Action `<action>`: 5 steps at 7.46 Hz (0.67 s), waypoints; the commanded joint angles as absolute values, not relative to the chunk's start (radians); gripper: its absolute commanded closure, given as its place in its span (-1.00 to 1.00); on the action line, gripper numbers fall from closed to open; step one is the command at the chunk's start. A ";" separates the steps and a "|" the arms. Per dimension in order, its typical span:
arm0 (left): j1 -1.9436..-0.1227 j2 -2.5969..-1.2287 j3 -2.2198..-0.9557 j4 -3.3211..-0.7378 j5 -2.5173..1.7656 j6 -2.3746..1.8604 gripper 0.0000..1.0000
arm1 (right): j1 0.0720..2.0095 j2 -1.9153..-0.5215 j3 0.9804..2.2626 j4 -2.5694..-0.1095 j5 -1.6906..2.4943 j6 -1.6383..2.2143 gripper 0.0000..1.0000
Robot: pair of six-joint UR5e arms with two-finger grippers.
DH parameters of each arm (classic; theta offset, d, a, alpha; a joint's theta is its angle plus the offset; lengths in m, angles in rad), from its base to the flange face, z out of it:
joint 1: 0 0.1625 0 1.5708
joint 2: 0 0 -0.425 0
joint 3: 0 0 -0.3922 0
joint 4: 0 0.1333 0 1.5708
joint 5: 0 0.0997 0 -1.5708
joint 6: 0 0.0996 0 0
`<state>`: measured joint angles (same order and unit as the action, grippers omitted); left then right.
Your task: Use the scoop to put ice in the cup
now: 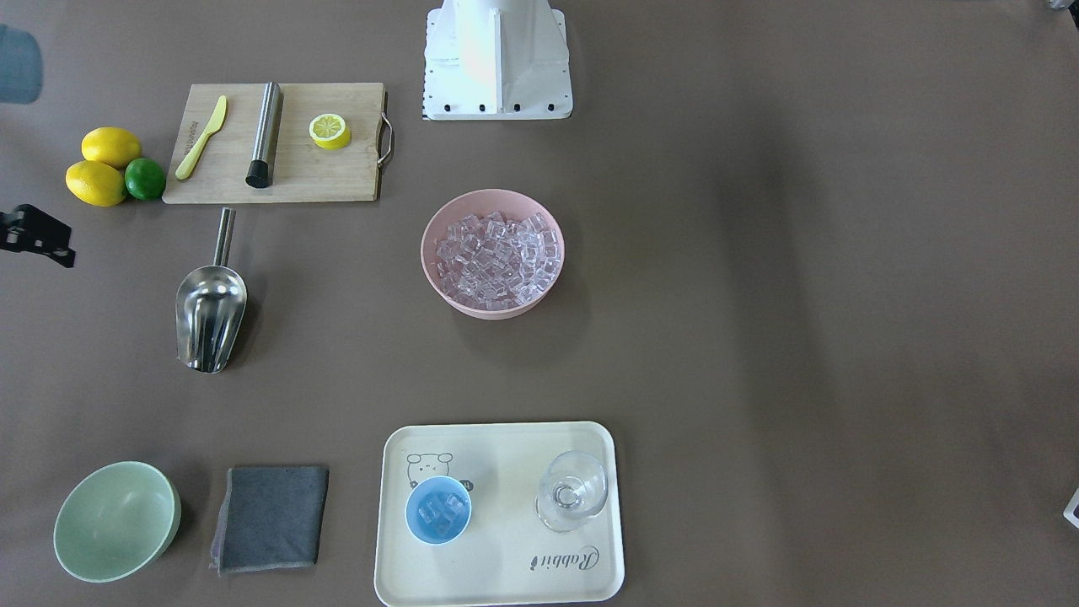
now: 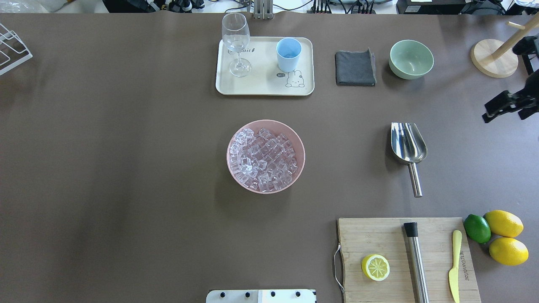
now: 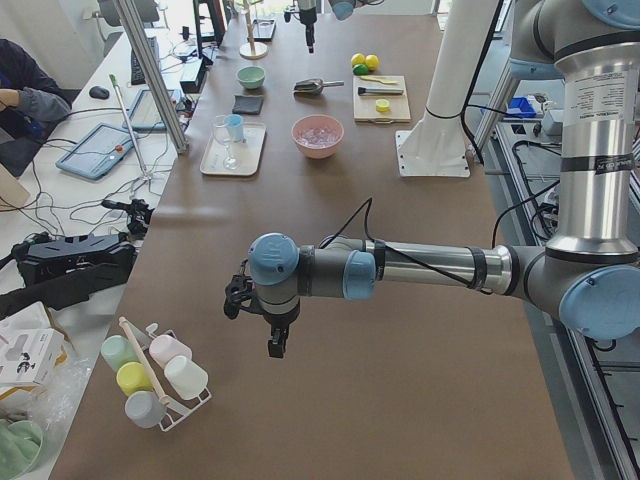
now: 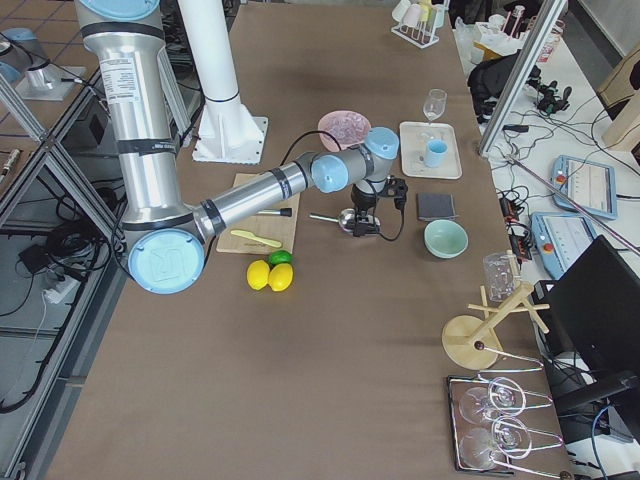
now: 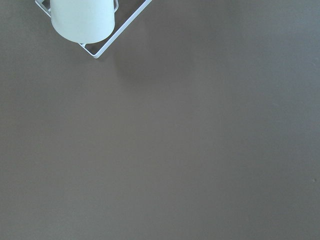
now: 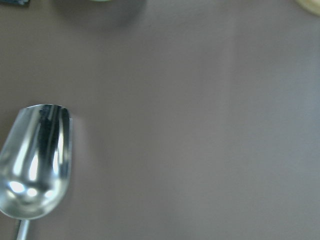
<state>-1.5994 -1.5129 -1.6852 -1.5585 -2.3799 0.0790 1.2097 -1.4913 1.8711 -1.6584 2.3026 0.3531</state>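
Scoop: the scoop (image 2: 407, 145) lies flat on the table on the robot's right side, well apart from the pink bowl (image 2: 229, 156). Its open mouth faces the far edge and its rod handle points back toward the cutting board (image 2: 370, 235). Nothing touches it.
Ice: the ice (image 2: 264, 159) is heaped in the pink bowl at mid-table. In the front-facing view a few cubes already show inside the cup.
Cup: the cup (image 2: 288, 54) stands upright on the tray (image 2: 265, 90), beside a stemmed glass (image 2: 236, 42).
Right pincer: the right gripper (image 2: 492, 110) hangs over the table, off to the side of the scoop and clear of it. Its fingers are apart.
Left pincer: the left gripper (image 3: 272, 338) hangs over bare table at the far left end, near a rack of cups (image 3: 155, 385). It shows only from the side, so I cannot tell its state.
Scoop's feel: probably stiff, light and slick. The thin round rod may twist in a pinch, and a loaded trough would make it nose-heavy.
Where to hold: across the rod, I'd say nearer the trough than the tip. The rod lies low, so the fingers must come almost to the tabletop.
Ice's feel: likely hard, slippery and loose. The trough looks about as wide as the cup's mouth, so a gentle tip seems wise.
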 commanded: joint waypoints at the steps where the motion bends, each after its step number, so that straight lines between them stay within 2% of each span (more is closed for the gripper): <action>1: -1.598 -1.516 -1.683 -1.559 -2.379 0.078 -0.95 | 1.487 -1.526 1.814 -1.760 2.286 -0.095 -1.00; 3: -1.600 -1.511 -1.683 -1.560 -2.378 0.080 -0.95 | 1.590 -1.531 1.679 -1.759 2.275 -0.262 -1.00; 5: -1.600 -1.511 -1.684 -1.560 -2.379 0.080 -0.95 | 1.600 -1.531 1.661 -1.756 2.275 -0.282 -1.00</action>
